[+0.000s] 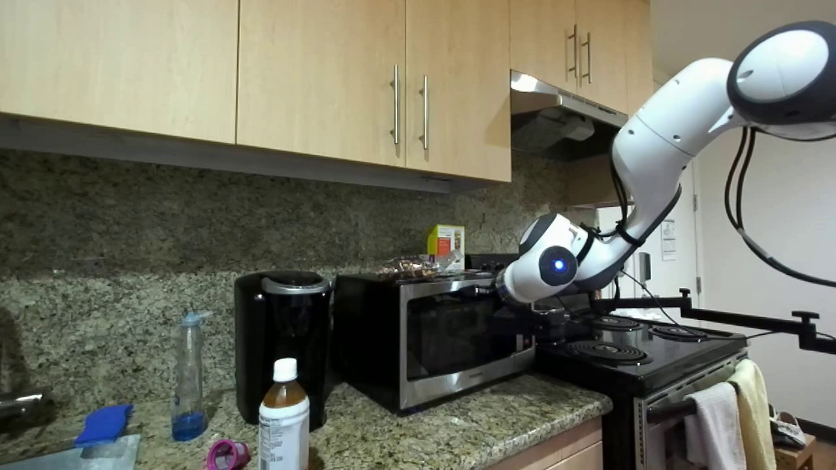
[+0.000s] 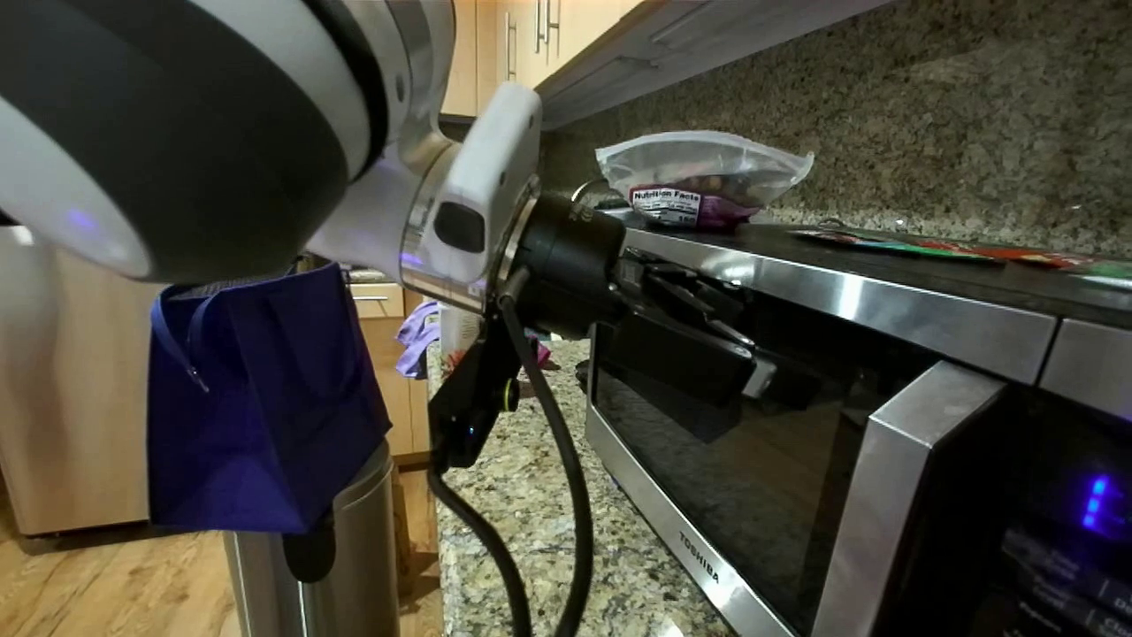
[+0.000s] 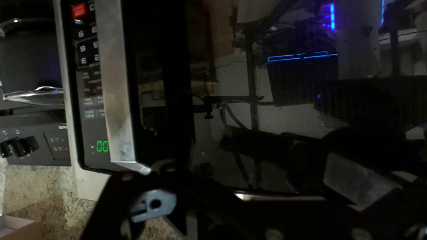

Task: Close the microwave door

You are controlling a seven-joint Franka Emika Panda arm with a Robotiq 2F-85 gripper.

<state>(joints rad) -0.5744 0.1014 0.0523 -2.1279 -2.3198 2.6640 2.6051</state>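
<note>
The microwave door (image 1: 450, 333) has a silver frame and dark glass. It looks flush with the microwave front in both exterior views (image 2: 743, 495). Its silver upright handle (image 2: 911, 487) stands beside the control panel, and the handle (image 3: 115, 83) also shows in the wrist view. My gripper (image 2: 747, 332) is at the upper part of the door glass, to the window side of the handle. In the wrist view the gripper (image 3: 257, 191) has its fingers spread wide with nothing between them, in front of the dark glass. I cannot tell whether a finger touches the door.
A snack bag (image 2: 699, 181) lies on the microwave top. A black box-shaped appliance (image 1: 281, 346) and a white-capped bottle (image 1: 285, 418) stand beside the microwave. A black stove (image 1: 627, 352) is at its other side. A granite counter edge (image 1: 542, 424) runs in front.
</note>
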